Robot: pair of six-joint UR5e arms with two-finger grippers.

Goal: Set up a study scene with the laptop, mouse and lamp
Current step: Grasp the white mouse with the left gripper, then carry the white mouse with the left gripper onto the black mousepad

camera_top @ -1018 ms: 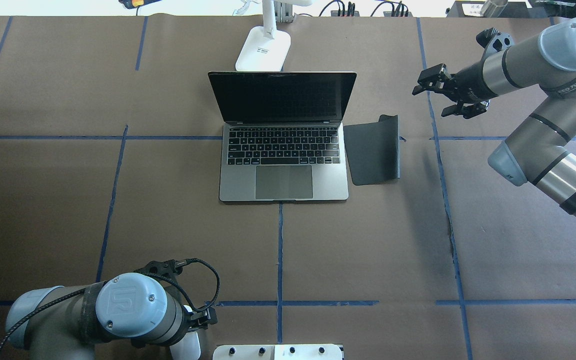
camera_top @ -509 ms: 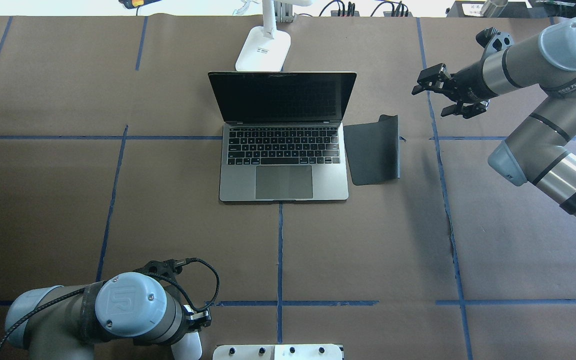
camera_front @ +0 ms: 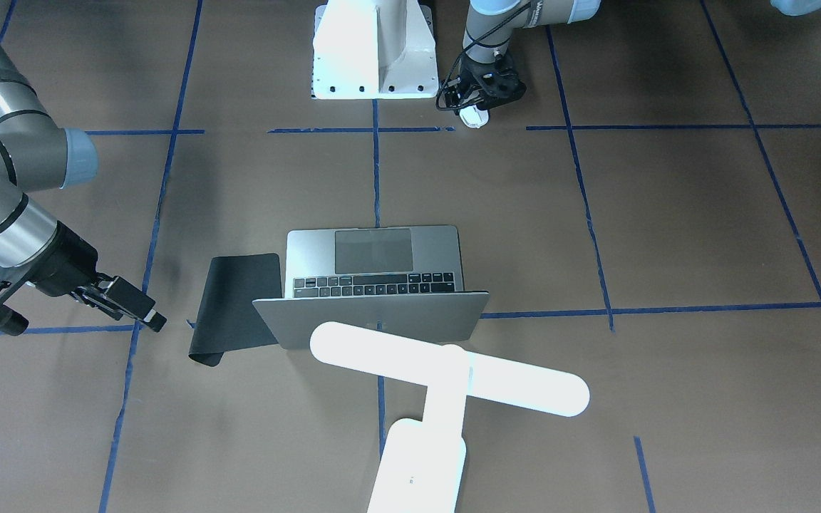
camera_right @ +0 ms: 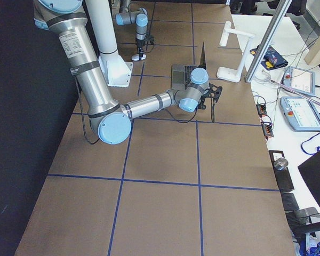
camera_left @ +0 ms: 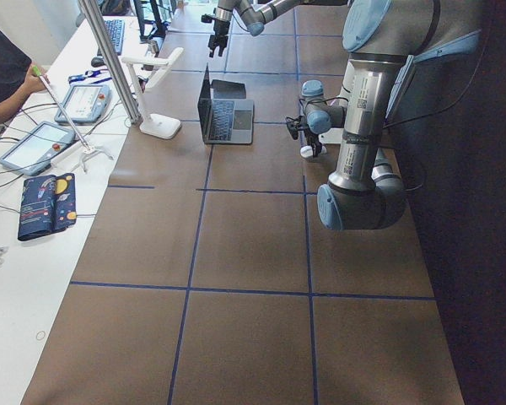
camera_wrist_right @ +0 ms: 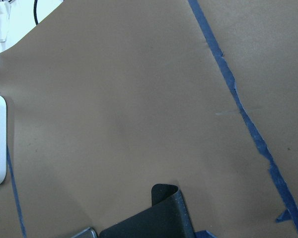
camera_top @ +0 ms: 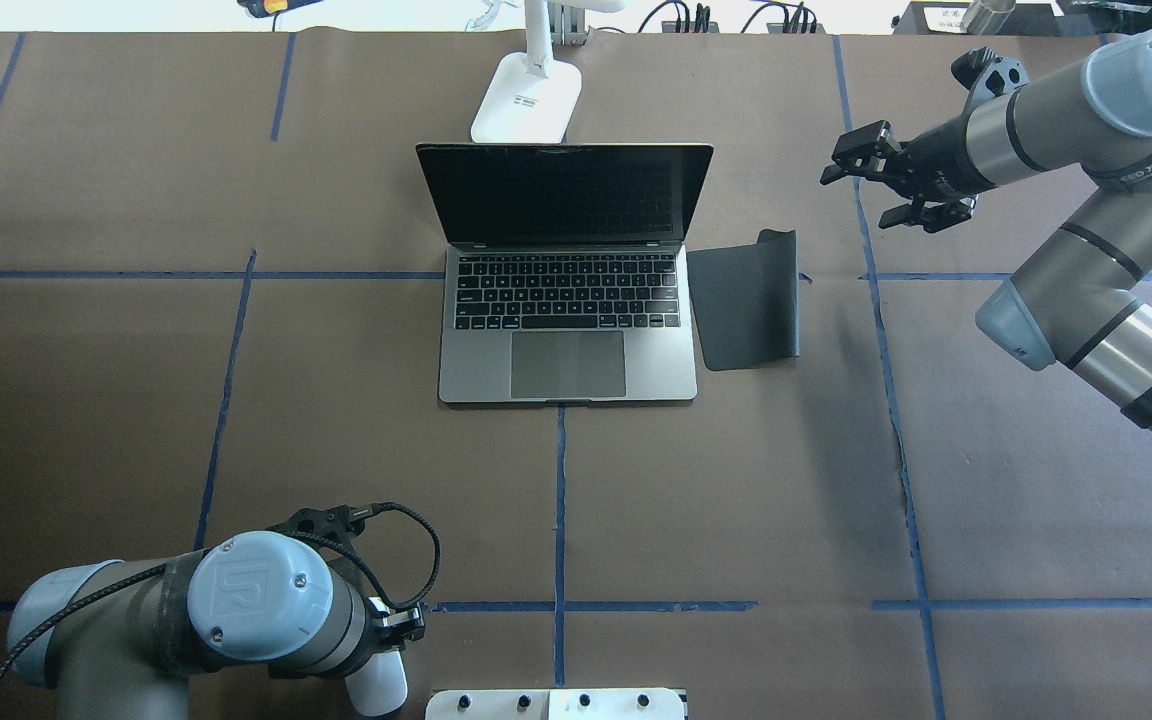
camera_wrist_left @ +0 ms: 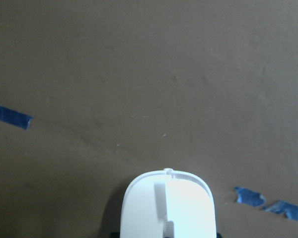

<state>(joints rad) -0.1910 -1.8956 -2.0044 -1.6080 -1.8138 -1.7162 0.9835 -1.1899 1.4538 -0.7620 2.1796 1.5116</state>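
The grey laptop stands open at the table's middle; the front view shows its lid from behind. The white T-shaped lamp stands just behind it, its bar over the lid in the front view. My left gripper is by the robot's base, shut on the white mouse. The mouse fills the bottom of the left wrist view. My right gripper is open and empty. It hovers right of the laptop, beyond the black pad.
The black pad lies right of the laptop with its far corner curled up. The white bolted pedestal is at the near edge beside the mouse. Blue tape lines cross the brown table cover. Tablets and cables lie beyond the far edge.
My left arm has shifted slightly forward, away from the base, with the mouse in it. My right gripper has hardly moved. The laptop, lamp and pad have not moved.
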